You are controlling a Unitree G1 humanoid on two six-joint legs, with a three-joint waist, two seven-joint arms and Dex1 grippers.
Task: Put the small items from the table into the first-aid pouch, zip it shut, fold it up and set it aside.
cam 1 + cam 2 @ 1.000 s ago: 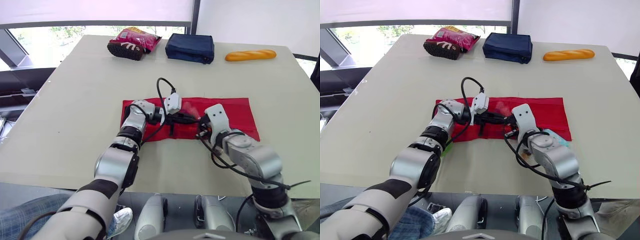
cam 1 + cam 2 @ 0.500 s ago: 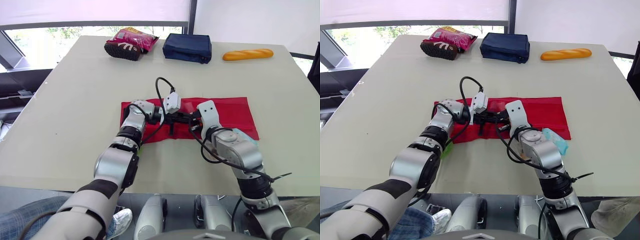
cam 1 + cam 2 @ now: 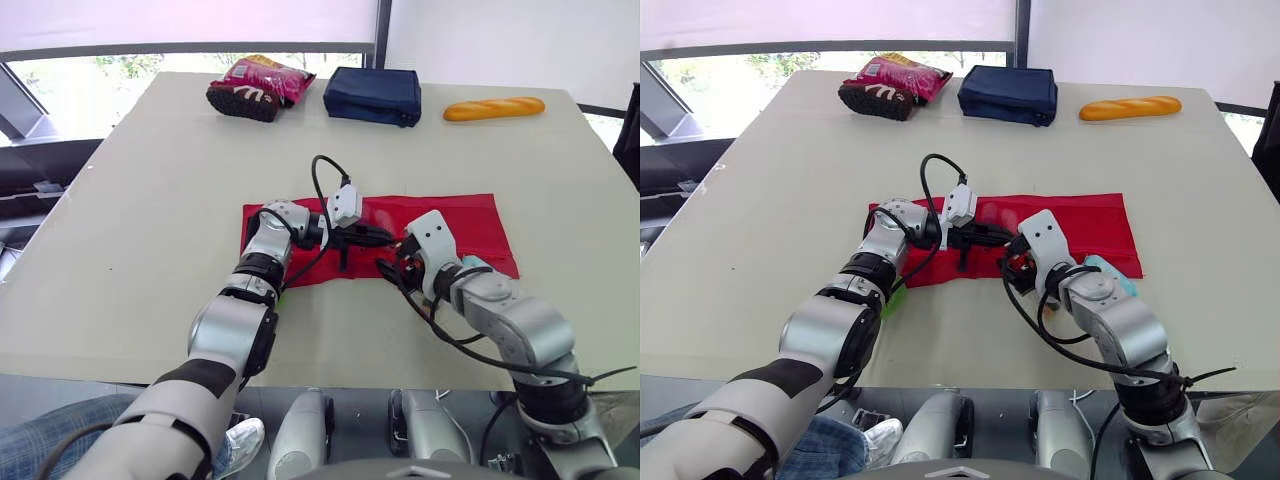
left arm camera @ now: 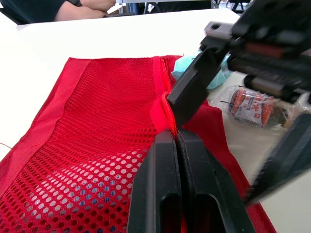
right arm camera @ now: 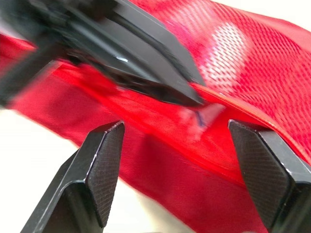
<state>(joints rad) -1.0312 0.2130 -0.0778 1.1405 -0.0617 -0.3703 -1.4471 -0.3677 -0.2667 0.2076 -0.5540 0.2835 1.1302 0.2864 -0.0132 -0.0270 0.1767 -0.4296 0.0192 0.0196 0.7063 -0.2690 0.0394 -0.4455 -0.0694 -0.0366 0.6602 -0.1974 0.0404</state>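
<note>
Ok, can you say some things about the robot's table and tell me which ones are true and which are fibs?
1. The left gripper is shut on the red mesh pouch. True.
2. The right gripper is squeezed shut. False: it is wide open, next to the pouch.
3. The orange bread loaf lies inside the pouch. False: it lies on the pale table at the far edge, apart from the pouch.
4. The dark blue fabric bag sits between the pink snack packet and the bread loaf. True.
5. The pouch is folded up. False: it lies spread out flat.
</note>
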